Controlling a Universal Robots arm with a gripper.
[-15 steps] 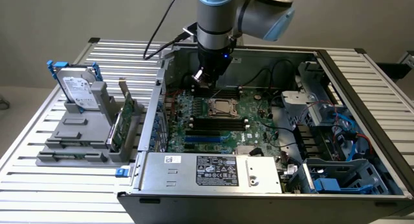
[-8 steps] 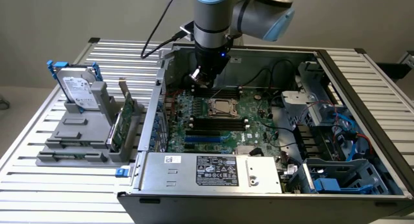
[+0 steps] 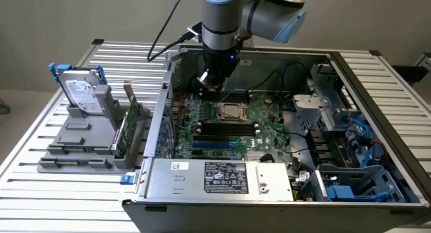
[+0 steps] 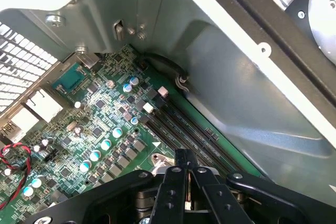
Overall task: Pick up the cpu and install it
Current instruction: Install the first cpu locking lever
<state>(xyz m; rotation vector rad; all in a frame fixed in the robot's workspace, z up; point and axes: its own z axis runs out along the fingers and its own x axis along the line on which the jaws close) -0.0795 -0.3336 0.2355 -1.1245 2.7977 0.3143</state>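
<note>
The cpu (image 3: 230, 111) seems to lie flat inside the socket (image 3: 218, 112), a pale silvery-beige square in the metal frame, in the middle of the motherboard (image 3: 266, 134). From the exterior view, the gripper (image 3: 207, 83) hangs near the socket, a little toward the far wall of the computer case (image 3: 377, 107) and toward the exterior view's left. It is apart from the cpu and does not touch it. The power supply (image 3: 225, 177) sits on the near side of the socket. The hard drive (image 3: 82, 94), with its blue bracket, stands upright in a grey holder (image 3: 81, 142), well apart from the socket, outside the case on the exterior view's left.

In the wrist view, the gripper (image 4: 182, 157) is clenched: its two black fingers (image 4: 169, 182) press against each other. Under them I see the green board (image 4: 100, 129) with small round capacitors (image 4: 106, 144), and the long dark memory slots (image 4: 178, 119) run beside the fingertips. A bright metal part (image 4: 157, 159) shows just beside the fingertips; I cannot tell if it belongs to the socket.
</note>
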